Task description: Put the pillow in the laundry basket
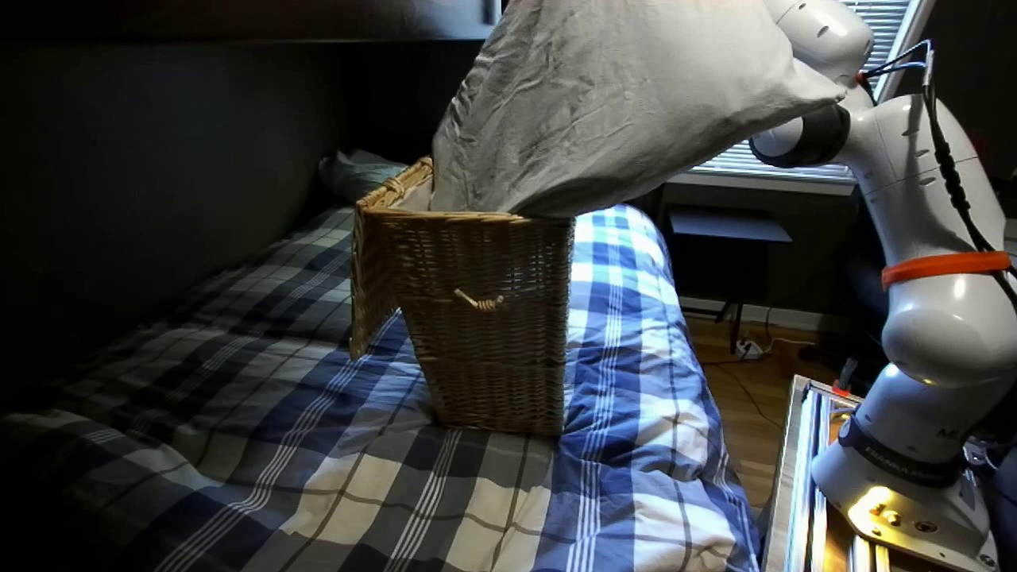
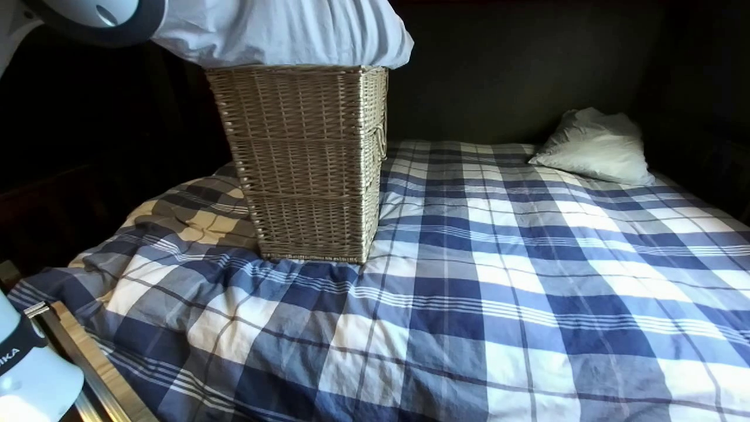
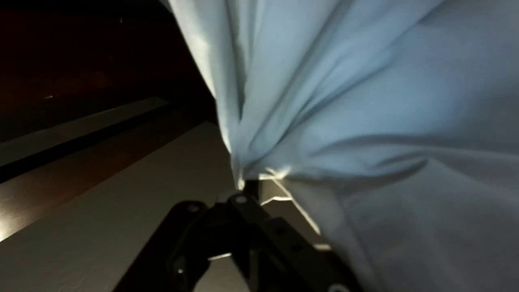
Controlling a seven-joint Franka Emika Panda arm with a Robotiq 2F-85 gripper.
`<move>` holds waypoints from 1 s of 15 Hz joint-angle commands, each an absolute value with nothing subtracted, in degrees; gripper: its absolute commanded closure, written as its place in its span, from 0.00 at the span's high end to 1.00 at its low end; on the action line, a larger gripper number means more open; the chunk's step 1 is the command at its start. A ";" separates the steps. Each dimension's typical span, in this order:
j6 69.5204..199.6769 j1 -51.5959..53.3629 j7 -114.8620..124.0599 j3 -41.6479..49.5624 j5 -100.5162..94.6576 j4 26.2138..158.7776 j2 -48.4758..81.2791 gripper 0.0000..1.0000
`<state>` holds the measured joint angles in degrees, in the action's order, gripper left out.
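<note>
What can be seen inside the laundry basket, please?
Some pale lining shows inside the laundry basket, beside the pillow over its mouth; the pillow and woven walls hide whatever lies deeper.

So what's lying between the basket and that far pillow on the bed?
Just the bedcover lies between the basket and the far pillow, as an exterior view shows.

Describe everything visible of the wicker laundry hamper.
Tan, woven, rectangular, the wicker laundry hamper tapers downward. It has a pale lining, a twisted handle and a panel, apparently its lid, hanging down one side. It stands upright on the plaid bedcover; the white pillow rests on its rim, seemingly partly inside.
</note>
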<state>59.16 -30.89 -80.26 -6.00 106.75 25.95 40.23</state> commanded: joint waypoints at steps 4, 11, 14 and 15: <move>58.28 -36.36 -74.40 -1.04 97.88 27.49 32.28 1.00; 57.48 -43.36 -73.67 0.79 90.99 27.25 26.73 1.00; 56.79 -44.87 -73.85 1.17 87.52 27.21 25.68 1.00; 55.91 -45.22 -73.71 1.31 86.07 27.20 25.43 1.00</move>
<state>58.53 -44.25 -73.60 0.49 90.33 25.90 27.23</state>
